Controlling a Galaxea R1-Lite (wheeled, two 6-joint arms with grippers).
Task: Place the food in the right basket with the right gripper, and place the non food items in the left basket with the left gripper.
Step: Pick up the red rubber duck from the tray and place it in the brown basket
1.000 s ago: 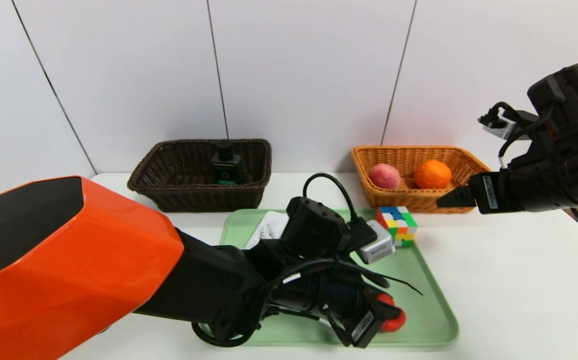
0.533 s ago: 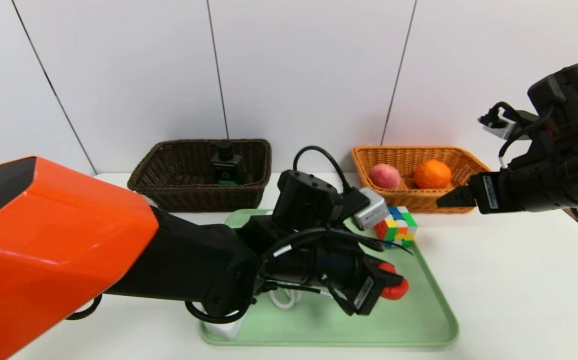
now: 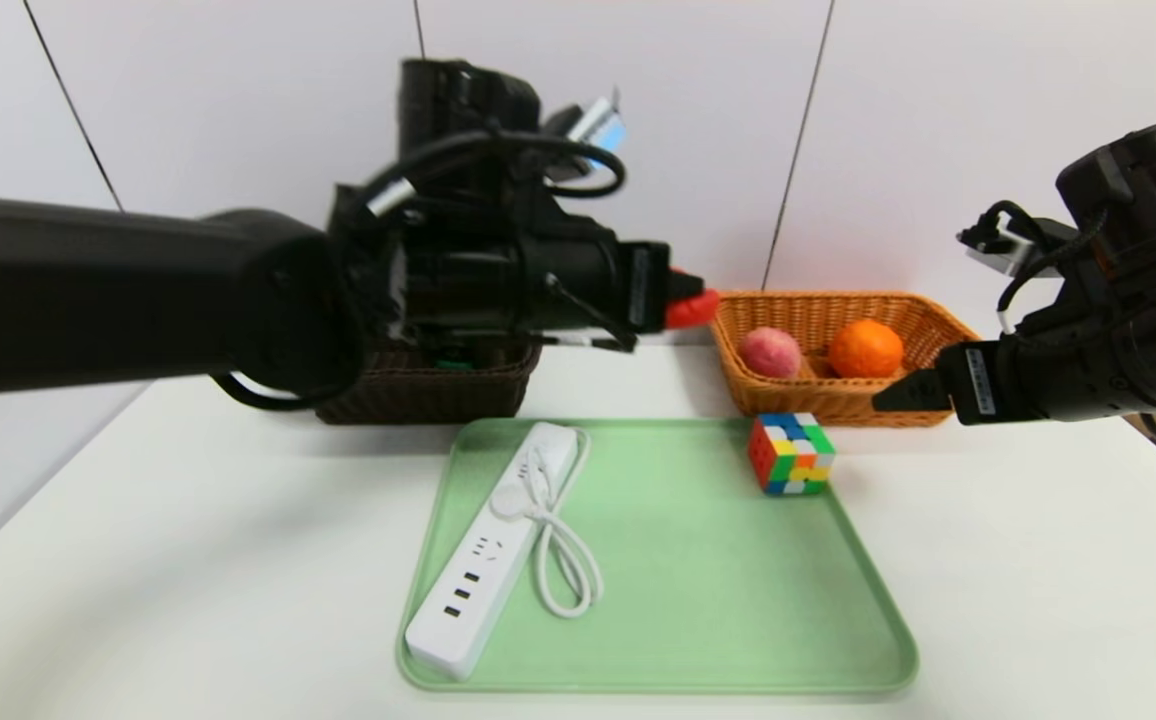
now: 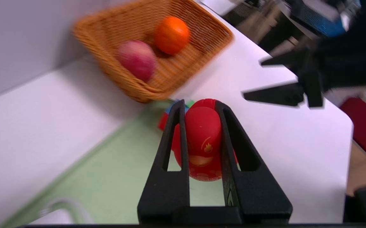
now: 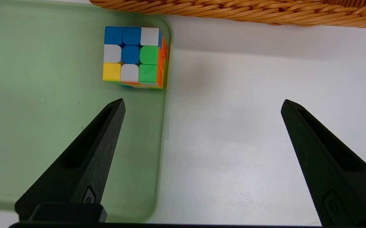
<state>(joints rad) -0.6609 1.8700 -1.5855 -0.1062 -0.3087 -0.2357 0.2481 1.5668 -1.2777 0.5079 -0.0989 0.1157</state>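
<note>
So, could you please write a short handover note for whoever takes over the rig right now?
Left end effector: shut on the red toy, raised above the table, between the two baskets.
Right end effector: open, empty, parked over the table in front of the orange basket.
Done: peach and orange lie in the orange basket; a dark item lies in the brown basket.
Left: drop the red toy into the brown basket, then move the power strip and puzzle cube, both on the green tray.

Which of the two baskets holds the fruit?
The light orange wicker basket on the robot's right: a peach and an orange lie inside it. The dark brown basket holds none.
</note>
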